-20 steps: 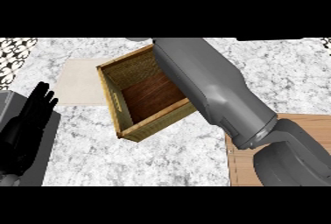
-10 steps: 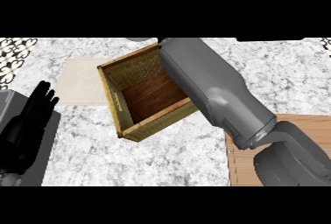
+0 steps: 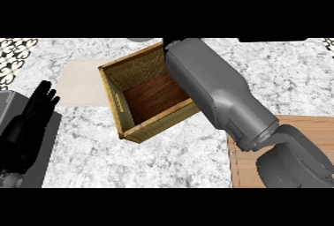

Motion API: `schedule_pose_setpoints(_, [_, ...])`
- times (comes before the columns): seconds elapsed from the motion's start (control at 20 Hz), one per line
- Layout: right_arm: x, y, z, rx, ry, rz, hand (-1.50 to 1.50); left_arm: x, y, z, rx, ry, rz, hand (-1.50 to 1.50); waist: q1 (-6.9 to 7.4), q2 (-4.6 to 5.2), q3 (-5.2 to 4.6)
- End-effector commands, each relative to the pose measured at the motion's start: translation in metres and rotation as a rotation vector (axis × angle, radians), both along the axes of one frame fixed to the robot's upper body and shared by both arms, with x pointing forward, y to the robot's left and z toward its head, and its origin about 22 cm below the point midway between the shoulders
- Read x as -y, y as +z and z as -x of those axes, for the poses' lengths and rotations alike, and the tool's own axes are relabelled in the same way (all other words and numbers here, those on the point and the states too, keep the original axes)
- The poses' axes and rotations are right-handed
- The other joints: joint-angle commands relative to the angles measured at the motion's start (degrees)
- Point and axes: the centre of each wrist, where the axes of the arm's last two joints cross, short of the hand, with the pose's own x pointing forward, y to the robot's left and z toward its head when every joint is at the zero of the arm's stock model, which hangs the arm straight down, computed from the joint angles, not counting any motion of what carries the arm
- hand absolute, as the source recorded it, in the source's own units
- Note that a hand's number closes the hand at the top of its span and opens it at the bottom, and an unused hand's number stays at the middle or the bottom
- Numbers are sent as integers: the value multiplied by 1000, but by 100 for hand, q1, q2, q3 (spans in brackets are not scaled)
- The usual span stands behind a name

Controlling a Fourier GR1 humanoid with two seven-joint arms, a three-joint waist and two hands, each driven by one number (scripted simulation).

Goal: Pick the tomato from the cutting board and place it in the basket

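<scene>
Right forearm (image 3: 215,95) stretched across the wooden basket (image 3: 134,132) at centre frame, its hand hidden, left hand (image 3: 36,112) resting with fingers straight at left edge, cutting board (image 3: 244,170) lower right

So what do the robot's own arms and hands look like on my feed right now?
The right arm is a chunky, smooth grey forearm with a boxy casing, joined by a rounded darker grey elbow segment. Its hand is out of sight beyond the picture's top. The left hand is black with slim fingers, on a dark grey forearm. No cables or markings show.

The right forearm (image 3: 215,97) reaches across the wooden basket (image 3: 140,112), while the left hand (image 3: 36,117) rests open at the left edge.
</scene>
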Motion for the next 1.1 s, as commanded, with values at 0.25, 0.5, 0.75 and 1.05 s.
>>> schedule_pose_setpoints(0.25, [9, -17, -1, -90, -103, -90, 150, -13, -5, -22, 0, 64, -40, 0, -86, 72, -313])
schedule_pose_setpoints(0.5, [13, -25, -2, -125, -192, -87, 150, -3, -21, -13, -1, 41, -50, 0, 20, 71, -320])
schedule_pose_setpoints(0.75, [7, -19, 2, -9, -168, -156, -150, -11, -15, -19, -4, 60, -46, 0, -101, 27, -314])
schedule_pose_setpoints(1.05, [-6, 23, 4, 217, -129, -336, -150, -14, -16, -16, -22, 67, -46, 0, -176, 42, -311])
